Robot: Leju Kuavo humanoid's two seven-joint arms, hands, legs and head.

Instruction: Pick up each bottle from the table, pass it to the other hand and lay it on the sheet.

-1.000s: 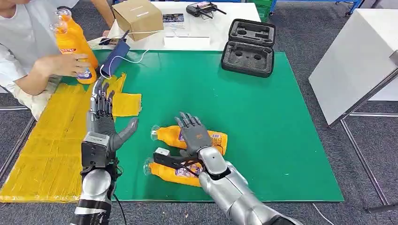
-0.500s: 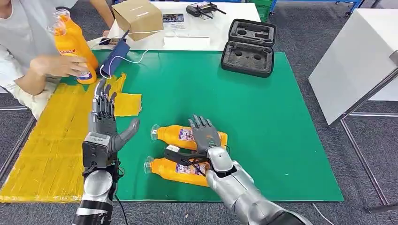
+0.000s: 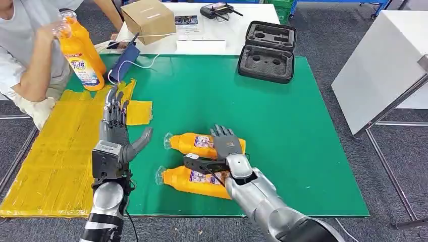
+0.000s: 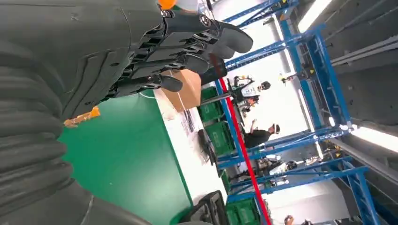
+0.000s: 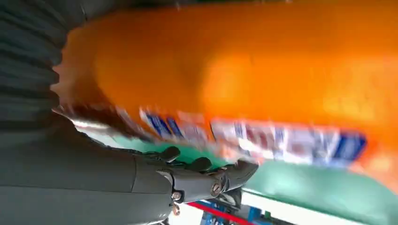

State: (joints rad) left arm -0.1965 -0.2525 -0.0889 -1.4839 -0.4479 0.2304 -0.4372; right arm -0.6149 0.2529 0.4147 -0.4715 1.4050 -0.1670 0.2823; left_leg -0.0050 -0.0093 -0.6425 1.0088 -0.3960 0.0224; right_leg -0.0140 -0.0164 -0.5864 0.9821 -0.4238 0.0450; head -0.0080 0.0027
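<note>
Left hand (image 4: 94,61) large in close foreground: grey ribbed cover, dark fingers (image 4: 206,40) extended, apart, holding nothing. Flat green table mat (image 4: 126,164) beyond it. Small orange-yellow scrap (image 4: 82,118) by hand's edge. Brown cardboard box (image 4: 185,91) past fingertips. Green plastic crates (image 4: 213,124) stacked near blue steel racking (image 4: 300,51). Red bar (image 4: 241,150) crosses diagonally. Black foam-lined case (image 4: 209,211) at mat's far edge. Person in dark top (image 4: 260,136) in distance, one arm raised.

Left arm: reaches forward, wrist straight.
Left hand (image 3: 117,132): flat, fingers (image 4: 187,47) extended together, thumb out, nothing held.
Right arm: angled inward.
Right hand (image 3: 226,146): palm down, fingers closing around an orange bottle.
</note>
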